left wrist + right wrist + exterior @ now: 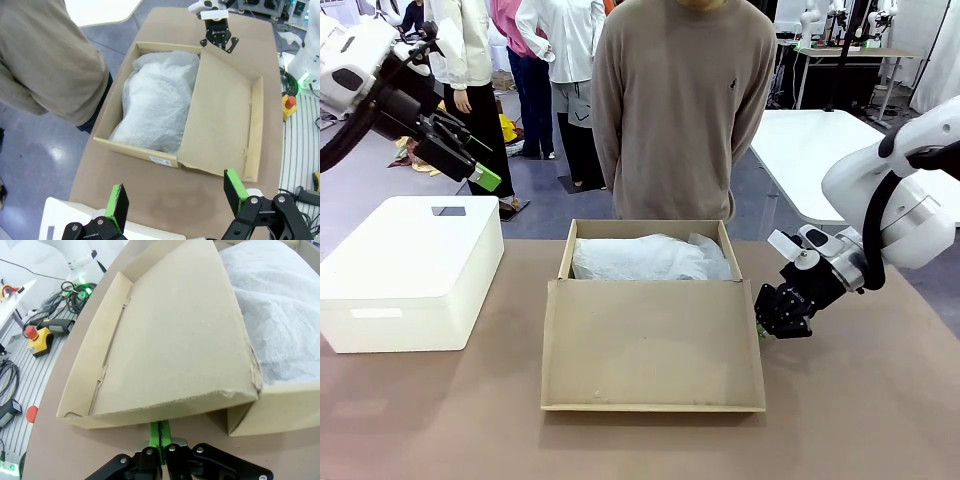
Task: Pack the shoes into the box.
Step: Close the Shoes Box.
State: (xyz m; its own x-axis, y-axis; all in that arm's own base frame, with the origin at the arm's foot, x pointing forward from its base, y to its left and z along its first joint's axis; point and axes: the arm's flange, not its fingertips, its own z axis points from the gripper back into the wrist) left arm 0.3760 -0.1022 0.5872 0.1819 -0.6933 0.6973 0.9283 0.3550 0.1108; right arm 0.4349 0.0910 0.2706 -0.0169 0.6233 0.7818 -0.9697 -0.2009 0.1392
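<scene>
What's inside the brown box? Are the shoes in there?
Inside the box you can see crumpled white tissue paper filling it. No shoes show; anything under the paper is hidden, so I cannot tell whether they are in there.

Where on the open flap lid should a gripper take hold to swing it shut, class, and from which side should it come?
Grip the flap lid by its free front lip, farthest from the hinge, coming from the robot's side of the table. The lid lies open toward the robot, sloping away from the box, and that turned-up lip is thin enough to pinch.
</scene>
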